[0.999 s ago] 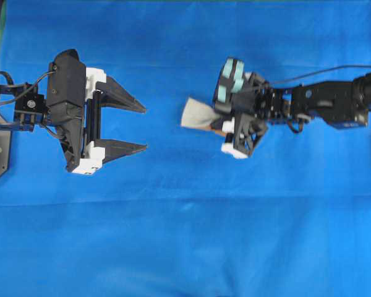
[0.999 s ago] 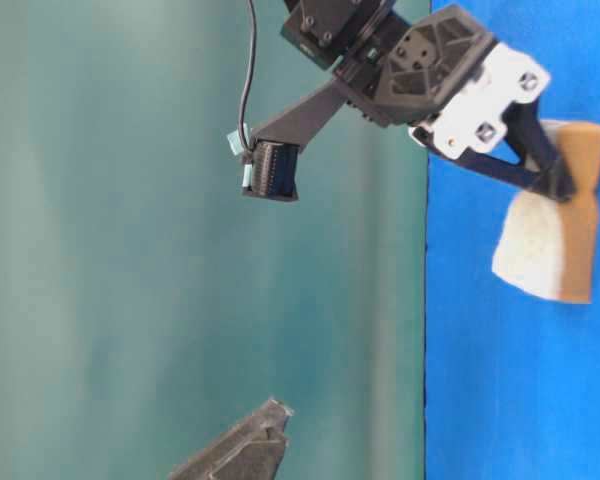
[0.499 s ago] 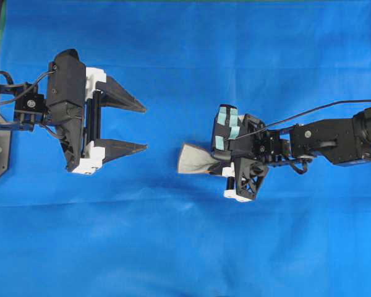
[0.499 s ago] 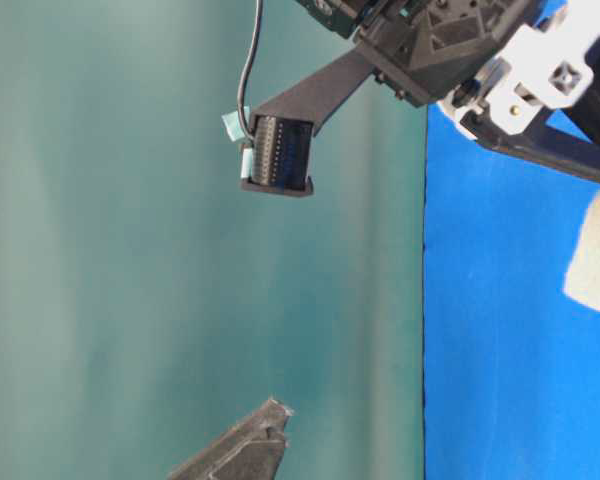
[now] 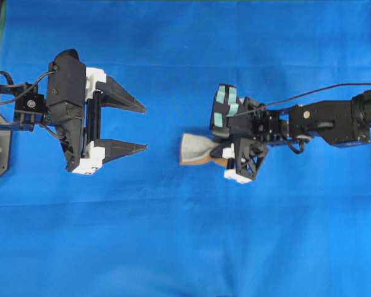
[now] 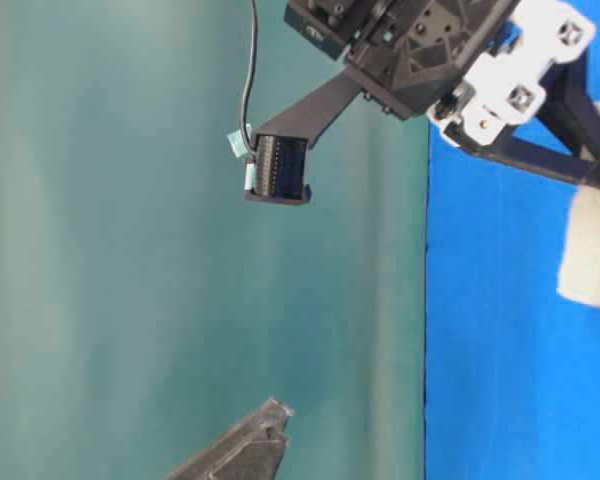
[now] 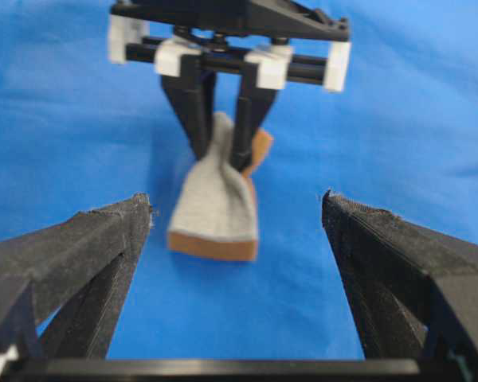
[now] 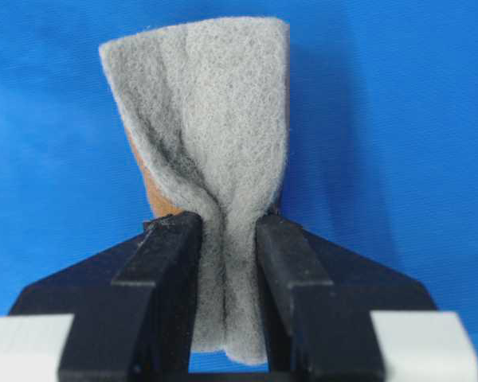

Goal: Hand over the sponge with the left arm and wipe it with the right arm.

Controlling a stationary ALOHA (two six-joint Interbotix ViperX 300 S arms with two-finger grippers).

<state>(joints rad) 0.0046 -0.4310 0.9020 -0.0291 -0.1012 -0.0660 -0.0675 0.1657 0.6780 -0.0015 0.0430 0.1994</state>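
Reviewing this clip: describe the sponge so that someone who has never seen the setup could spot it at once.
Start from the blue cloth covering the table and find the right arm, the one with teal pads. The sponge is pinched between the fingers of the right gripper, sticking out toward the open left gripper. It is the only soft thing here: grey felt top, orange-brown underside, squeezed to a waist.

Covered edge to edge by a blue cloth [image 5: 185, 247], faintly creased, with one long fold running across below the middle. Evenly lit, soft shadows only. Behind the desk's far edge, a plain teal wall [image 6: 130, 250], smooth and bare, slightly streaked by light.
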